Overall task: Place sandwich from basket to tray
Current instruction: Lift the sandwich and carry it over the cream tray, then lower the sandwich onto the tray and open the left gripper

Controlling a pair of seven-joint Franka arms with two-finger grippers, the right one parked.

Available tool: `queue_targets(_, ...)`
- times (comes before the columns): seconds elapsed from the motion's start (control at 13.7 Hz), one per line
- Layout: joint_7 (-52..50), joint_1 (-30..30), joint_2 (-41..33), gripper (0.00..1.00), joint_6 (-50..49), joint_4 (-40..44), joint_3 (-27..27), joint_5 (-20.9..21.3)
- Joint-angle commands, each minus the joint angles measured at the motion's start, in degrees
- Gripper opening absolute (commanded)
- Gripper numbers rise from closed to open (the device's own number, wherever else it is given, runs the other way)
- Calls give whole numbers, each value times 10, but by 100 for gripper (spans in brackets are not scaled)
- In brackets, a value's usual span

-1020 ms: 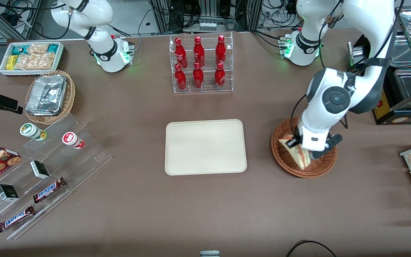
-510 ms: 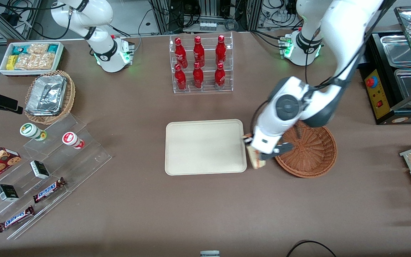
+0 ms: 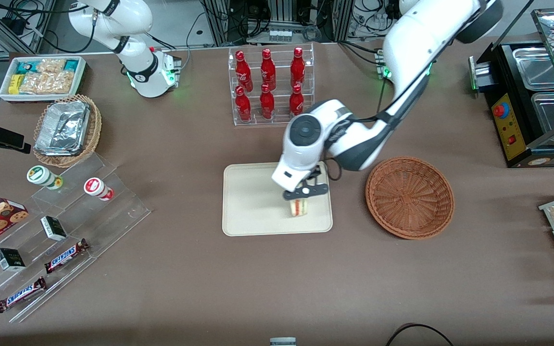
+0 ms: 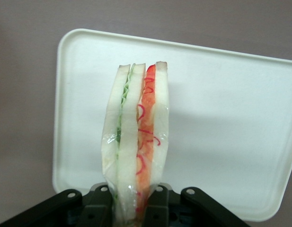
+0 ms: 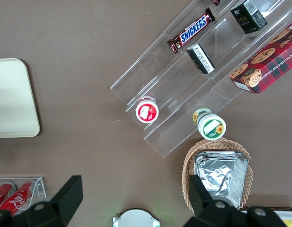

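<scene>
Brown cloth covers the table (image 3: 185, 288), which carries everything in view. On it lies one cream tray (image 3: 253, 202), flat, with one round reddish-brown basket (image 3: 409, 197) just beside it toward the working arm's end; nothing lies in the basket. One clear rack (image 3: 273, 86) stands farther from the front camera than the tray and holds six red bottles (image 3: 267, 103) in two rows of three. Toward the parked arm's end sit one tan wicker basket with foil (image 3: 65, 129), one white bin of snacks (image 3: 41, 77), and a clear stepped stand (image 3: 65, 240) bearing two Snickers bars (image 3: 65, 255).

Above the tray, near its edge toward the basket, hangs the gripper (image 3: 306, 191), its fingers closed on the one sandwich (image 3: 298, 207). The wedge hangs directly below the fingers, over the tray's surface; whether it touches the tray cannot be told. In the left wrist view the sandwich (image 4: 136, 142) stands on edge between the black fingers (image 4: 101, 208), green filling on one side and red on the other, with the tray (image 4: 231, 118) spread under it.
</scene>
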State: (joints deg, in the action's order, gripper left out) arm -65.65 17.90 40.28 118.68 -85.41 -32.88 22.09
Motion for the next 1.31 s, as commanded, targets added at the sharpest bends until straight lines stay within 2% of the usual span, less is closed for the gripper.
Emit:
queue_targets(0.0, -63, 51, 73, 0, -31, 90, 3, 56)
queue_targets(0.29, -78, 113, 104, 0, -43, 135, 52, 60)
queue_targets(0.58, -82, 115, 125, 0, -43, 154, 54, 58)
queue_targets(0.8, -82, 115, 133, 0, -42, 156, 55, 26)
queue_targets(1.02, -82, 115, 139, 0, -38, 158, 55, 26)
queue_targets(1.09, -81, 115, 140, 59, -37, 158, 55, 26)
queue_targets(1.17, -77, 114, 141, 100, -37, 158, 55, 27)
queue_targets(1.24, -74, 114, 141, 100, -36, 158, 55, 27)
